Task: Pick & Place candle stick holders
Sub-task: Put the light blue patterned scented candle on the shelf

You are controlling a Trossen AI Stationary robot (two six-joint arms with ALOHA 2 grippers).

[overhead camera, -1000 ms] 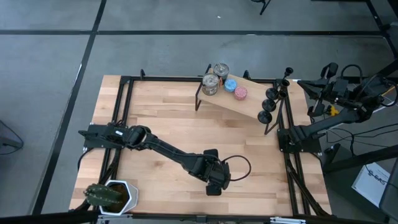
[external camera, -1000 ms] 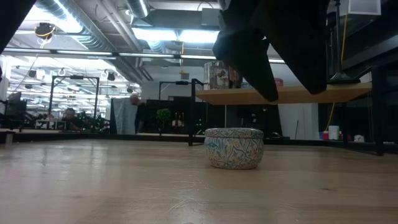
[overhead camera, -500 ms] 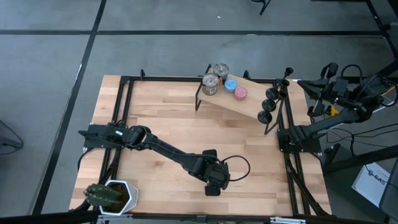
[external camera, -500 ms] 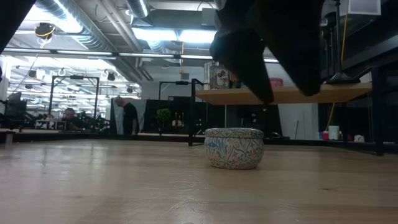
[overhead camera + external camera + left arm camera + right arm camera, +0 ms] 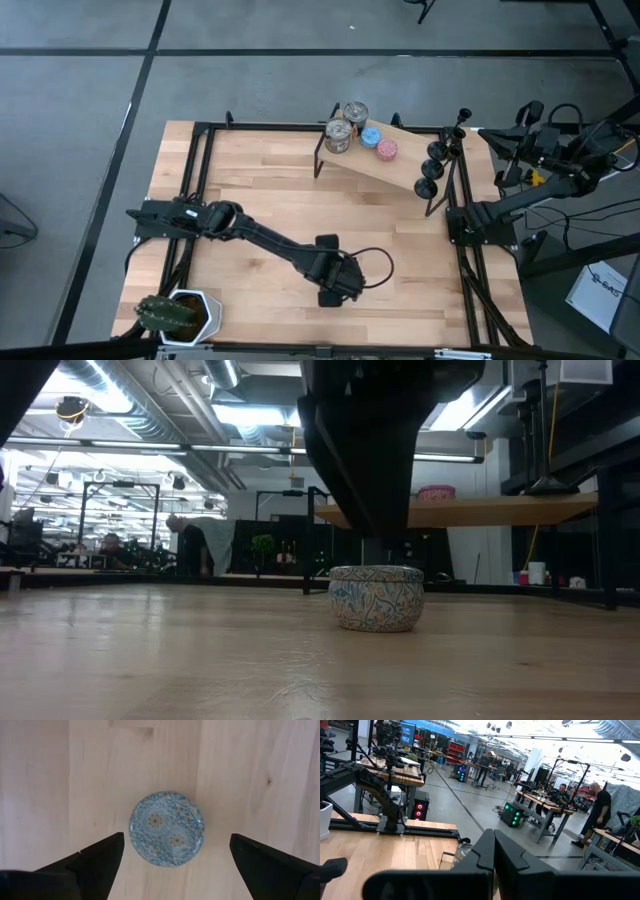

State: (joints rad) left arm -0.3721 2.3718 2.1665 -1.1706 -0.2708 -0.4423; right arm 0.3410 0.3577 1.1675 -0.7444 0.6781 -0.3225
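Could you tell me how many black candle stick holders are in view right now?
3, clustered at the right end of the raised wooden shelf: candle stick holders at and. None appear hidden.

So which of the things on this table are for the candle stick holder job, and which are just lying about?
For the job:
- candle stick holders, black, at the raised board's right end

Lying about:
- patterned tin, under the open left hand
- metal cans
- blue and pink discs
- potted plant
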